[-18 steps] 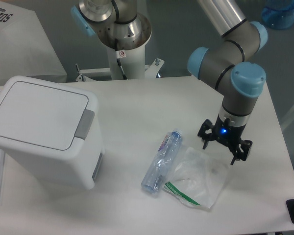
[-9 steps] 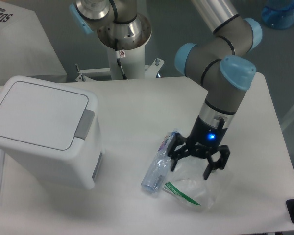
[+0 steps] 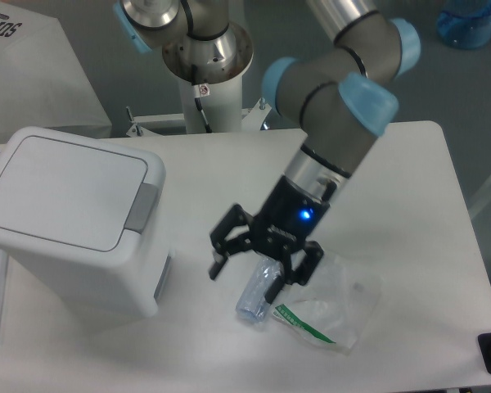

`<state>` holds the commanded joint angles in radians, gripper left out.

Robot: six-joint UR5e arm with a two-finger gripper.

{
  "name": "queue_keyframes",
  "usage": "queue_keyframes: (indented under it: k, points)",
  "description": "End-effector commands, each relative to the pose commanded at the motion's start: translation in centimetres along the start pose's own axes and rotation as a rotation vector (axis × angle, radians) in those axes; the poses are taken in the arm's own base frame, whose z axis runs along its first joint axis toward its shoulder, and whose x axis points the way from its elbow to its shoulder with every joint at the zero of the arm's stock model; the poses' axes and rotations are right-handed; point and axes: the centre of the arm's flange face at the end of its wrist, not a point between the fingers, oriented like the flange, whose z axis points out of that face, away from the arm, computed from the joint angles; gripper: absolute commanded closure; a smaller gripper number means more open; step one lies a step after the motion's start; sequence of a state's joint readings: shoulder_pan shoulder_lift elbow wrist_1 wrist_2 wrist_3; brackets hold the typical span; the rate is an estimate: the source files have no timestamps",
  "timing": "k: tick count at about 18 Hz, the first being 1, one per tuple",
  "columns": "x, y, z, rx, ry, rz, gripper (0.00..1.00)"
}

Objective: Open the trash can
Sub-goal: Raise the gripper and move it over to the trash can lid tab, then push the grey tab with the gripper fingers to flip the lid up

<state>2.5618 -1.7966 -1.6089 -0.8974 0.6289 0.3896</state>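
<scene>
Camera view: lid closed, arm not yet at the bin.

At far left the large boxy white plastic trash can (image 3: 74, 217) stands with its flat hinged lid down and its grey rectangular push tab (image 3: 141, 207) untouched, so opening is wholly left to do. Right of it, apart, the black two-finger gripper (image 3: 264, 261) hangs with fingers spread, holding nothing, over a crushed clear plastic bottle (image 3: 260, 289) beside a crumpled clear plastic bag (image 3: 331, 304).
</scene>
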Motion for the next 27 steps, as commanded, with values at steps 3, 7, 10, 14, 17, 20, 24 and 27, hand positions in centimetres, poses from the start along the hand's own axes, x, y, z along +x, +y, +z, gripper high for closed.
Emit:
queue_keyframes:
  k: [3, 7, 10, 14, 17, 20, 24, 27]
  points:
    - [3.0, 1.3, -0.6, -0.005, 0.002, 0.033, 0.00]
    - [4.9, 3.4, -0.3, -0.032, -0.001, 0.069, 0.00]
    - [5.1, 5.1, 0.6, -0.075, -0.033, 0.089, 0.00]
    - [4.3, 5.9, 2.1, -0.112, -0.047, 0.111, 0.00]
    - [3.9, 5.7, 2.4, -0.115, -0.049, 0.111, 0.00]
    - [3.8, 5.7, 2.4, -0.115, -0.050, 0.111, 0.00]
    - [3.7, 5.8, 2.5, -0.118, -0.049, 0.106, 0.00]
    - [4.1, 4.8, 2.2, -0.099, -0.044, 0.065, 0.00]
